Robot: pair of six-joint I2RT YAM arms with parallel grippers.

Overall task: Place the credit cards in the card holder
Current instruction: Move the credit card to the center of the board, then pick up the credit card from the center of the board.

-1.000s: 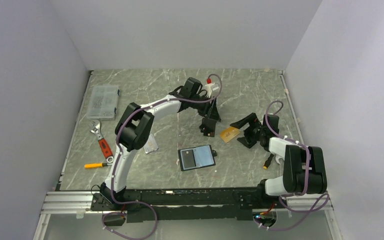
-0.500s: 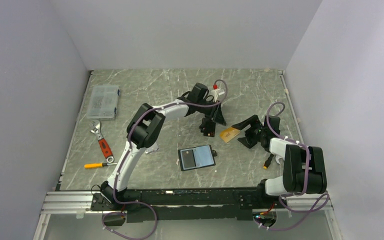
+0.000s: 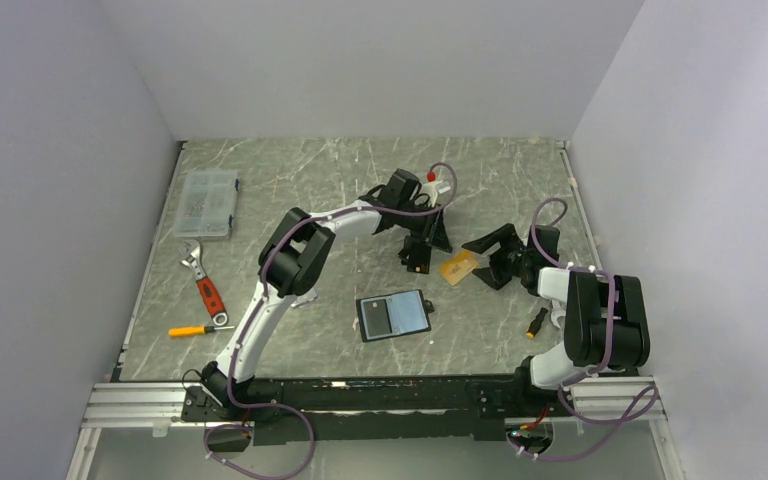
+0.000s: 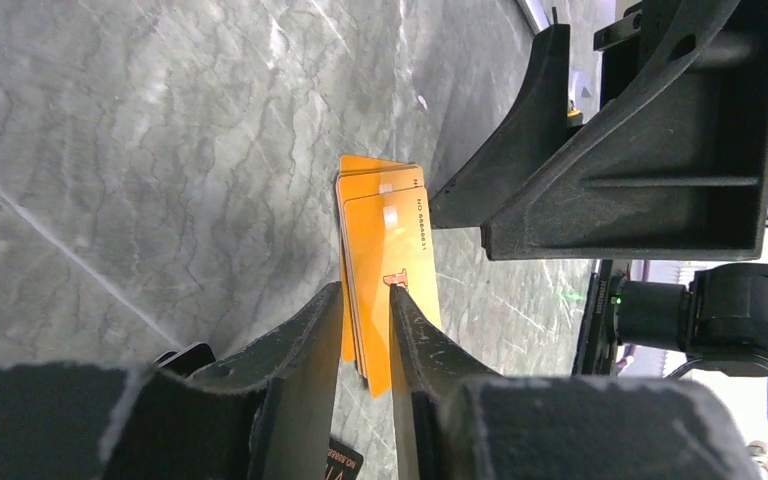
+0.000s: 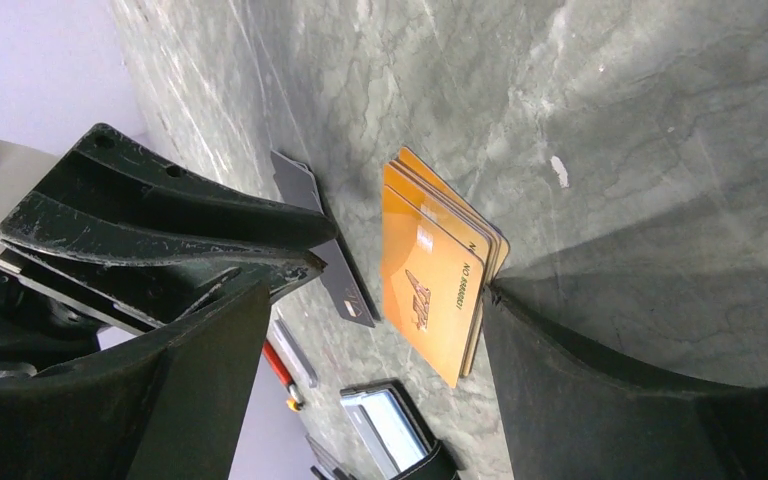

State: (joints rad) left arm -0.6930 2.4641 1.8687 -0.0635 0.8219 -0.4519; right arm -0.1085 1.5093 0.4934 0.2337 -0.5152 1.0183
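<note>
Two grippers, no card lifted yet.

Left gripper: fingers have drawn in over the last second to a narrow slot; table and cards show through it, nothing clamped that I can see; it hangs far of centre, tips aimed right at the other hand.

Right gripper: eased in a little from full spread, still wide; holds nothing. It straddles the orange cards; one finger touches the stack's edge, the other stands well clear.

Also changed: the left elbow has swung right and the right wrist has crept left toward the stack; the stack sits about where it was.

My read: still the pick-up step. The right looks to be bracing the stack while the left sets a pinch width; nothing is near insertion.

Orange cards: flat on the table, right of centre, between the two grippers; print up, slightly fanned. Long axis runs roughly left-right, right end a touch farther.

Black card: flat under the left gripper, just left of the stack and apart from it; mostly hidden from above, so I can't call its axis.

Card holder: open at centre, nearer than both grippers and apart from the cards. Pockets face up; long axis runs left-right, slightly skewed; tab on the right end.
</note>
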